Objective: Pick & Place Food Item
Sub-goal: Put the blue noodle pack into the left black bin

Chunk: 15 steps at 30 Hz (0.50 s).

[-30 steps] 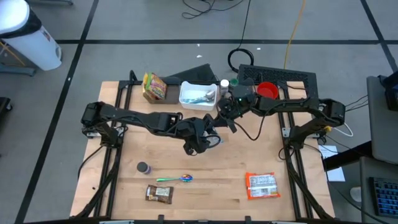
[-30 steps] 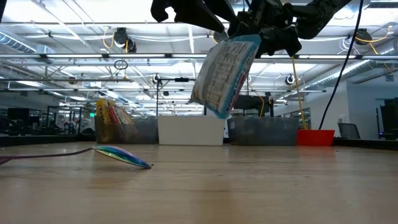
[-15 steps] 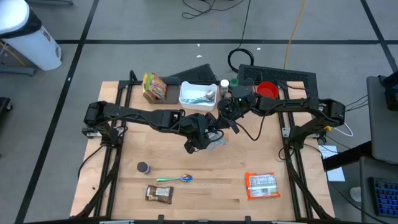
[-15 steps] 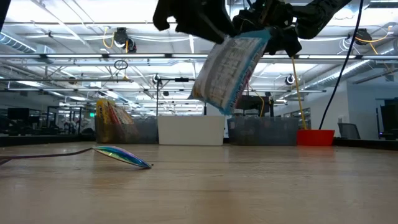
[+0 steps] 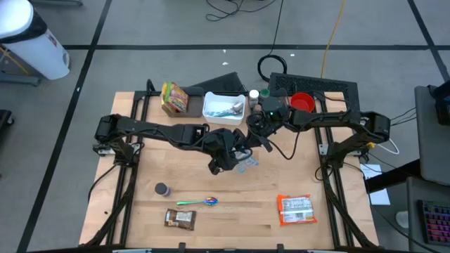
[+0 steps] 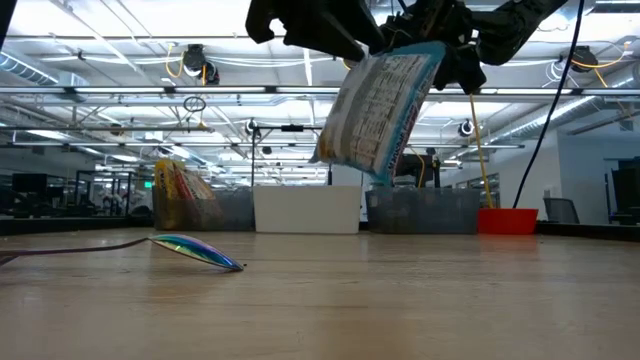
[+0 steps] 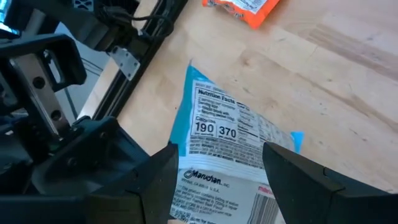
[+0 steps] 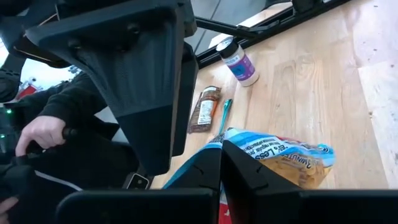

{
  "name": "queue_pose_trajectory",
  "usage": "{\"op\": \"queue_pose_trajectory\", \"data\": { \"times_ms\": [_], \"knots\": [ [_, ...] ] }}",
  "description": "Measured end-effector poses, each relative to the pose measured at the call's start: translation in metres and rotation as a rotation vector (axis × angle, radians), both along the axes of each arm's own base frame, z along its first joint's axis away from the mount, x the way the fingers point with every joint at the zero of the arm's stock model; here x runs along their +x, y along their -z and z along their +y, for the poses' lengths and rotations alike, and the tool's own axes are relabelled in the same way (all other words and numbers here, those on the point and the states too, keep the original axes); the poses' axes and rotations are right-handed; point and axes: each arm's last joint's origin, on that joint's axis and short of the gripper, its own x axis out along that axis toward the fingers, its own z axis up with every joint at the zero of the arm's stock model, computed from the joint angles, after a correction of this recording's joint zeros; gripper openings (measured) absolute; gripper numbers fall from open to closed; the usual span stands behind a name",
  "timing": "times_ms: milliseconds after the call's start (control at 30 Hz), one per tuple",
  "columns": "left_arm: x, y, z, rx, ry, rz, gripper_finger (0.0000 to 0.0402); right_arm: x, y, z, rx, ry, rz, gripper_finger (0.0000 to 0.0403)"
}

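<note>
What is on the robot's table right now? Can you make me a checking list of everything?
Surface: wooden table, bare boards at the right.
Job's things: blue noodle packet held in the air above the middle; white bin at the back.
Clutter: orange packet, snack bar, shiny spoon, small bottle, yellow bag, red cup.
Grippers: right gripper shut on the packet's edge; left gripper with fingers either side of the packet.
Cables: black coil and yellow cord on the floor behind.
Surroundings: a person's hand beside the table.
</note>
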Motion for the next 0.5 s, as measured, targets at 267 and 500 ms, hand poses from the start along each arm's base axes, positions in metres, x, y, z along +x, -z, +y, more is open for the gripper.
{"op": "queue_pose_trajectory", "data": {
  "times_ms": [267, 500],
  "knots": [
    [0.002, -0.002, 0.0, 0.017, 0.013, -0.034, 0.0243, -0.001, 0.001, 0.001, -0.008, -0.034, -0.001, 0.0],
    [-0.002, 0.0, 0.004, -0.088, -0.256, 0.008, 0.0243, -0.002, 0.012, -0.003, -0.16, 0.149, 0.09, 0.0]
  ]
}}
